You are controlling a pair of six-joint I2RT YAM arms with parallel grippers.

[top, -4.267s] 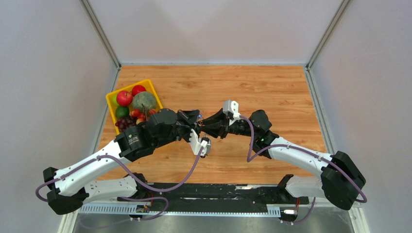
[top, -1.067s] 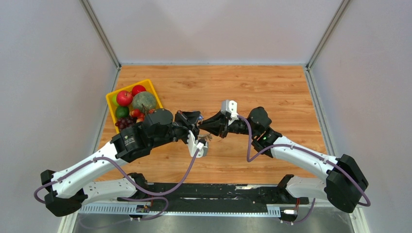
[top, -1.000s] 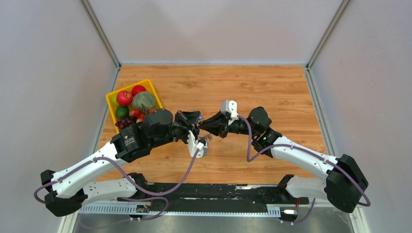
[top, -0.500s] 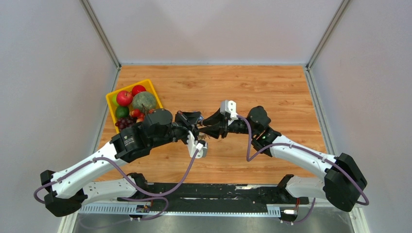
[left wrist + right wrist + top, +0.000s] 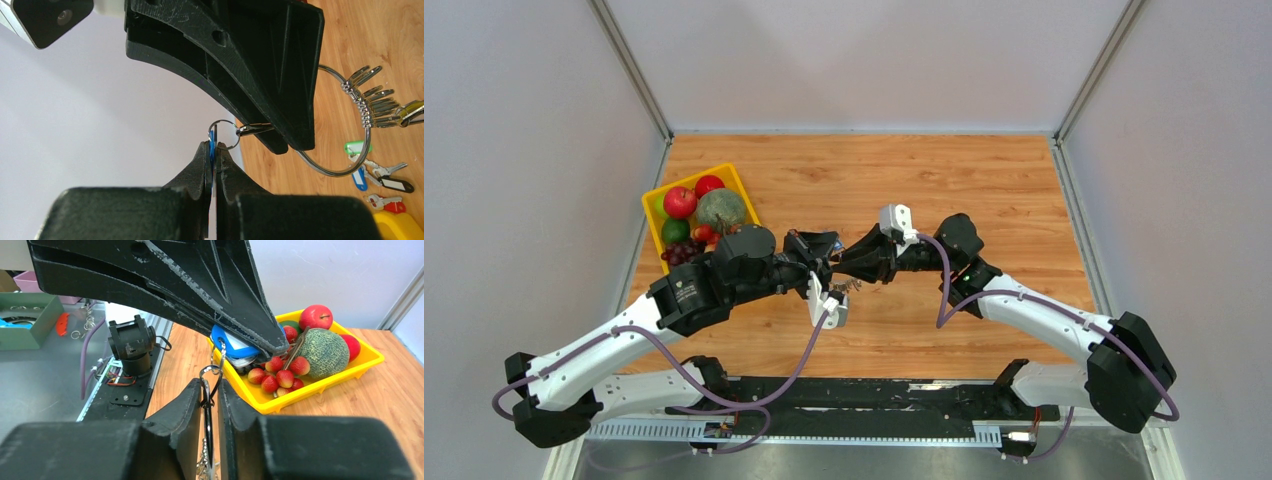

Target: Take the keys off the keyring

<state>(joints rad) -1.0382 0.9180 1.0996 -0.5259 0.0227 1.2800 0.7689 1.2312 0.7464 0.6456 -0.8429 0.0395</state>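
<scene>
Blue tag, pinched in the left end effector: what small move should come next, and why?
Probably ease the left end effector slightly away from the right end effector. The blue tag is clamped, its small ring linked by a clip to the keyring the right one grips, so a gentle pull may free it.

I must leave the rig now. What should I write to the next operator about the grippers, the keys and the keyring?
Left gripper: jaws shut on the blue key tag, not yet free.
Right gripper: jaws shut on the keyring, both held above the table.
Done: several tagged keys lie loose on the table.
Left to do: free the blue one; the silver clips bunched on the loop are empty.
</scene>
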